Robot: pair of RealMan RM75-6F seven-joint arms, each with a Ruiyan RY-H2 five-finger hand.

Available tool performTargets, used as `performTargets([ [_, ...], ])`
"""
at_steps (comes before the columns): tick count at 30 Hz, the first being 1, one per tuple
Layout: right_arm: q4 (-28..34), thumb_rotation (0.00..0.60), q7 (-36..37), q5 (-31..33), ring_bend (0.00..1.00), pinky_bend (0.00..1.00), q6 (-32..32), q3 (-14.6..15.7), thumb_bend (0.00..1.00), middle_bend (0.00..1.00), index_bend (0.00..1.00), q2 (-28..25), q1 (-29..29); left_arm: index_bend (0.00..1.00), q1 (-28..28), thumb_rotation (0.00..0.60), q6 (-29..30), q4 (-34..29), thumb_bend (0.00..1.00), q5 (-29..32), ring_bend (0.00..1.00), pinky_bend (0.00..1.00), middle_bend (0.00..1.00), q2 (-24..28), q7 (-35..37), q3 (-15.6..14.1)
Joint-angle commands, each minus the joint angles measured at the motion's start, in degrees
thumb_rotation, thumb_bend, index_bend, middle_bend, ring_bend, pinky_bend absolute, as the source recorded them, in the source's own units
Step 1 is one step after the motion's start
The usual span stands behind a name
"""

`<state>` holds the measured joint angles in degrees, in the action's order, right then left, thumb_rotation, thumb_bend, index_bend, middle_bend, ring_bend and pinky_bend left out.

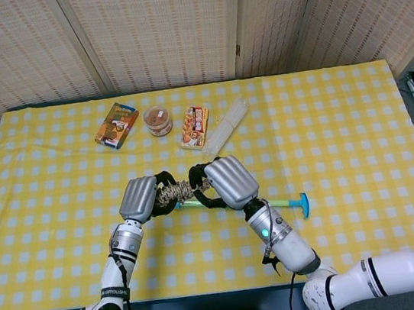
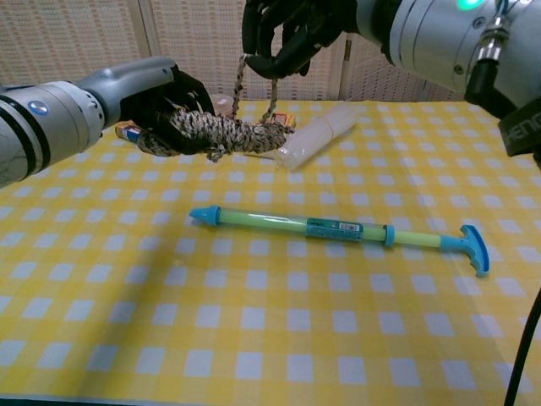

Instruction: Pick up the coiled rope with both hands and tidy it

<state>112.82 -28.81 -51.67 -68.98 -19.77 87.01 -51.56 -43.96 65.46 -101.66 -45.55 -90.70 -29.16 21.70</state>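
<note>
On the left of the chest view, the left hand (image 2: 165, 106) wraps its dark fingers around one end of the coiled rope (image 2: 221, 134), a mottled beige-and-brown bundle held in the air above the yellow checked tablecloth (image 2: 254, 321). The bundle runs roughly level toward the right, and a thin loop of the same rope rises from its right part up into the right hand (image 2: 292, 34), whose fingers are curled over the top of that loop. In the head view the two hands sit close together over the middle of the table, the left hand (image 1: 140, 199) just left of the rope (image 1: 172, 194) and the right hand (image 1: 230, 182) just right of it, with little of the bundle showing between them.

Below the rope, lying flat on the cloth, is a long green-and-blue plastic pump toy (image 2: 338, 228) with a T-shaped blue handle at its right end; it is apart from both hands. Along the far side of the table, from left to right, stand an orange-and-blue snack box (image 1: 116, 124), a small round tub with a brown contents (image 1: 157, 120), a flat packet of snacks (image 1: 194, 127) and a clear plastic sleeve (image 1: 229, 119) lying at an angle.
</note>
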Motion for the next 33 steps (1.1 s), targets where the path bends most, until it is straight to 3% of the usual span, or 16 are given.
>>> performTargets([
  [1, 0.47, 0.6, -0.34, -0.06, 0.65, 0.62, -0.6, 0.72, 0.57, 0.59, 0.69, 0.41, 0.27, 0.68, -0.12, 0.6, 0.53, 0.29, 0.59, 2.72, 0.71, 0.82, 0.71, -0.39, 2.65, 1.91],
  [8, 0.47, 0.6, 0.37, -0.59, 0.65, 0.62, -0.13, 2.31, 0.57, 0.59, 0.69, 0.86, 0.81, 0.68, 1.17, 0.6, -0.64, -0.76, 0.59, 4.46, 0.71, 0.82, 0.71, 2.35, 10.15, 4.92],
  [14, 0.63, 0.6, 1.31, -1.81, 0.65, 0.63, -0.16, 2.78, 0.57, 0.59, 0.63, 0.73, 1.36, 0.68, 2.18, 0.6, -0.86, -1.33, 0.59, 3.61, 0.71, 0.82, 0.71, 4.34, 15.08, 6.16],
  [19, -0.24, 0.6, 2.75, -2.71, 0.63, 0.63, 1.26, 3.8, 0.57, 0.55, 0.45, 0.83, 1.68, 0.68, 3.23, 0.6, -4.28, -3.05, 0.6, 4.95, 0.71, 0.82, 0.71, 7.39, 20.64, 7.72],
  [24, -1.07, 0.6, 6.0, -4.59, 0.53, 0.59, 3.79, 4.17, 0.57, 0.4, 0.16, 0.63, 1.8, 0.67, 4.01, 0.6, -8.18, -4.52, 0.6, 6.11, 0.71, 0.82, 0.71, 10.6, 25.67, 8.65],
  [27, -0.96, 0.6, 7.25, -6.33, 0.47, 0.56, 4.15, 4.56, 0.57, 0.33, 0.04, 0.37, 2.17, 0.67, 4.14, 0.6, -8.79, -4.53, 0.6, 5.85, 0.71, 0.82, 0.71, 11.54, 27.28, 8.57],
  [33, 0.19, 0.6, 8.84, -8.37, 0.44, 0.54, 4.32, 5.77, 0.57, 0.29, 0.0, -0.66, 3.44, 0.67, 4.38, 0.6, -10.18, -4.8, 0.6, 6.06, 0.71, 0.82, 0.71, 13.12, 31.12, 8.91],
])
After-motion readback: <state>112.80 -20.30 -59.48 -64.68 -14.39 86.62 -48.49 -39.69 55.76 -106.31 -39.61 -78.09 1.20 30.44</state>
